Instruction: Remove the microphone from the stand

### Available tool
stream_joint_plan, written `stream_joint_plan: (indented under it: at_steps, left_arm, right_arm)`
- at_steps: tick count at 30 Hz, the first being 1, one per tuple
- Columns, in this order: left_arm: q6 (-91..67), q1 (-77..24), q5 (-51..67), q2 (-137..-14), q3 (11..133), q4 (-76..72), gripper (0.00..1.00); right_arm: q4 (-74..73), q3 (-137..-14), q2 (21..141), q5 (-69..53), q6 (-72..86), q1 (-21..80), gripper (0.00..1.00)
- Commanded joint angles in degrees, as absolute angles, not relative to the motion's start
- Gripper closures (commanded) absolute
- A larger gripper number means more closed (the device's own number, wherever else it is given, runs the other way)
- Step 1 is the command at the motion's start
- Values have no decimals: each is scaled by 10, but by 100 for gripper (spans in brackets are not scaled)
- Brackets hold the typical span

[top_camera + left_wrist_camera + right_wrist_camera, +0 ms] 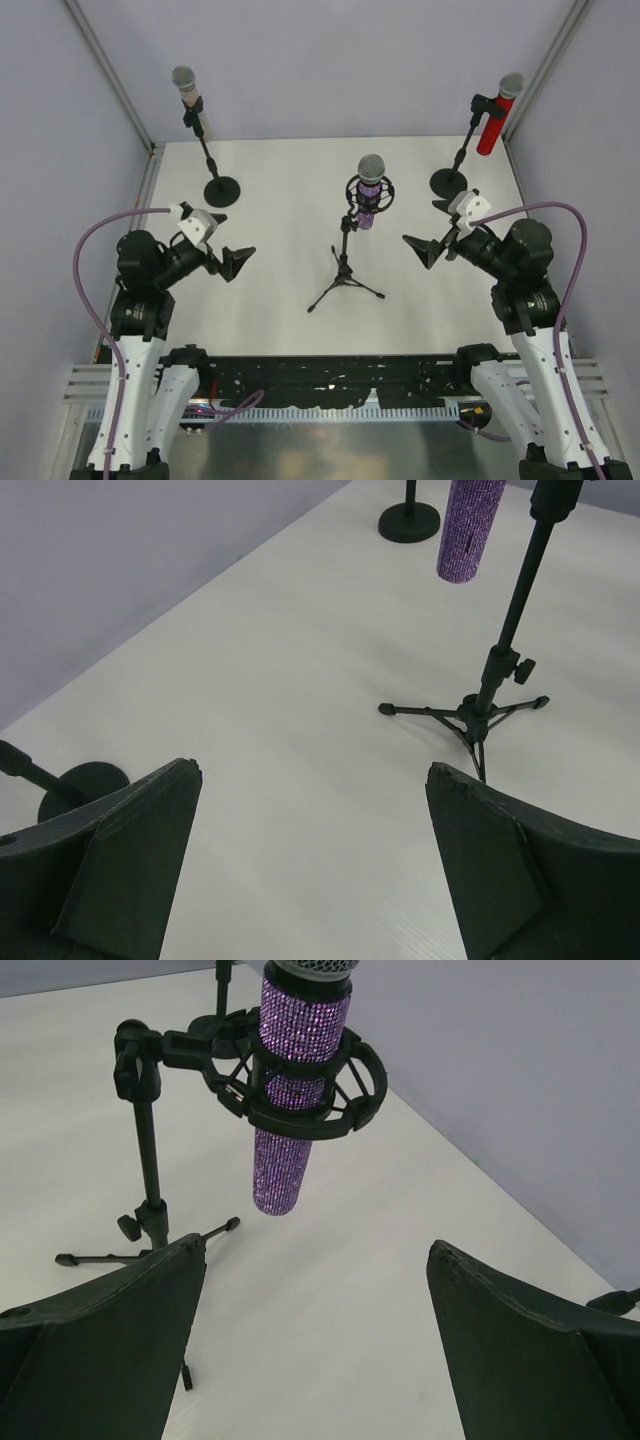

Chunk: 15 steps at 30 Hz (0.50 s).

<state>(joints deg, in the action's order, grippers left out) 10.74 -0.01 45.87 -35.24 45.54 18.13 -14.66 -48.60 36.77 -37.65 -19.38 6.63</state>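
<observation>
Top external view showed the task unstarted: the purple glitter microphone (370, 192) sat clipped in the tripod stand (345, 272), while the left gripper (240, 264) and right gripper (420, 252) flanked that stand, apart from it, jaws wide open, empty.

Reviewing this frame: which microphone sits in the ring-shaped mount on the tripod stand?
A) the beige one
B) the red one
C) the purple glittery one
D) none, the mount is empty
C: the purple glittery microphone hangs through the black ring mount on the tripod stand, while the red microphone and the beige microphone are clipped to round-base stands.
</observation>
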Motion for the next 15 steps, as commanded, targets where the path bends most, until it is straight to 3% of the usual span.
stream_joint_plan:
  at_steps: [1, 15]
  left_arm:
    - [125, -33, 422, -372, 416, 84, 1]
    - [190, -286, 338, -526, 513, 104, 1]
  right_arm:
    - [-86, -464, 365, -429, -197, 65, 5]
    - [-81, -423, 368, -439, -233, 63, 5]
